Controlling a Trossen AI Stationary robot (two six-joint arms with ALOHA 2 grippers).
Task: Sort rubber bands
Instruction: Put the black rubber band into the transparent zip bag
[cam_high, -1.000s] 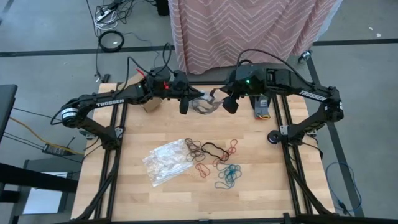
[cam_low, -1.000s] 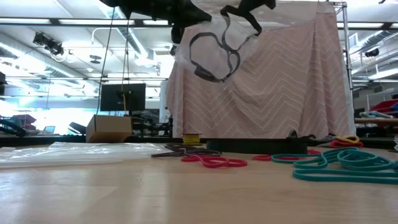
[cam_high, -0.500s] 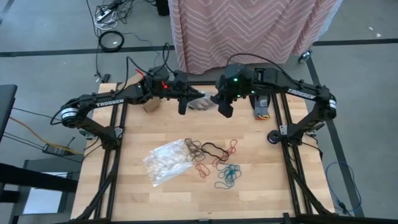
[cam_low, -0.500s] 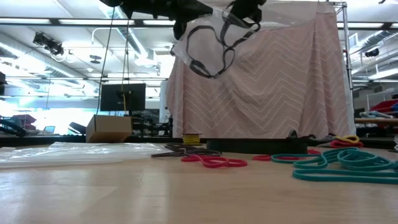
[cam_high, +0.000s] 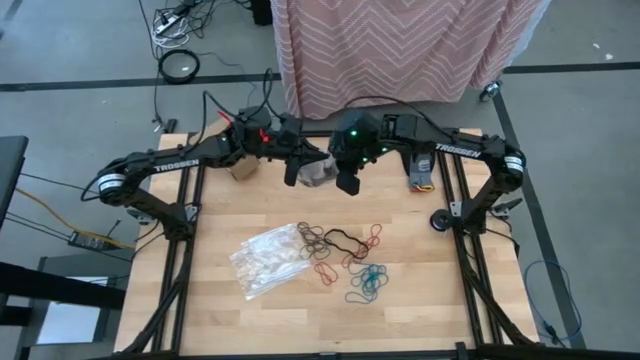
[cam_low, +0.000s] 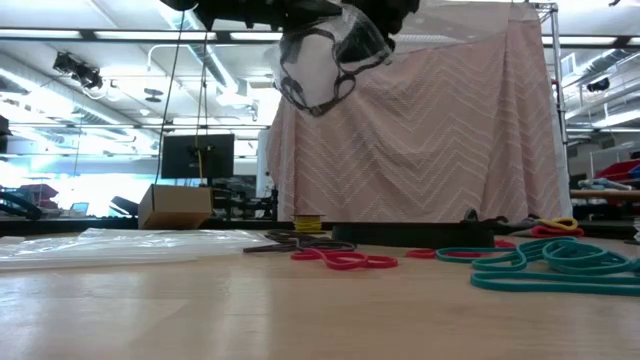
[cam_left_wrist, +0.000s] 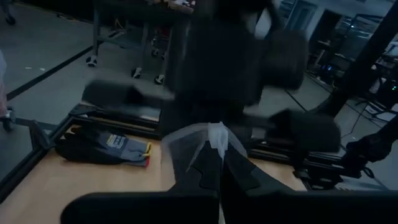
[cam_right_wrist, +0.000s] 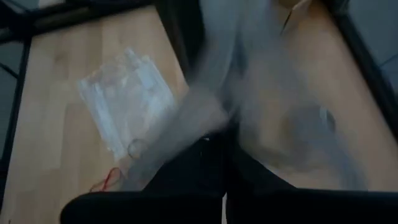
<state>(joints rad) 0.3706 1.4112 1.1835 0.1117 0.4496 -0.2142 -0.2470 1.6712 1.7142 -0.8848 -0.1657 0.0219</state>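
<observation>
High above the table's far middle, a clear plastic bag (cam_high: 318, 172) with black rubber bands (cam_low: 318, 62) inside hangs between my two grippers. My left gripper (cam_high: 293, 171) is shut on the bag's left side. My right gripper (cam_high: 346, 180) is shut on its right side, close by. More rubber bands lie loose on the table: brown (cam_high: 313, 239), black (cam_high: 340, 240), red (cam_high: 325, 272) and teal (cam_high: 368, 284). The low view also shows the red bands (cam_low: 345, 260) and the teal bands (cam_low: 550, 265). My left gripper pinches the bag's upper edge (cam_left_wrist: 208, 134) between its two shut fingers, coming about level from the table's left. The bag hangs clear of the table. My right gripper pinches the bag's other side (cam_right_wrist: 214, 115) from the table's right, slanting down. Blur hides which layers it has.
A heap of clear crinkly bags (cam_high: 265, 258) lies left of the loose bands. A small cardboard box (cam_high: 241, 172) stands at the far left and a black-and-orange object (cam_high: 421, 172) at the far right. A black disc (cam_high: 438, 221) lies near the right edge. A cloth-draped stand (cam_high: 400, 50) rises behind the table.
My right gripper has moved toward the table's left and down, tipping its fingers lower and closing on my left gripper. The bag was spread wide between the two grippers. It now hangs bunched and slack, with the black bands gathered in it.
</observation>
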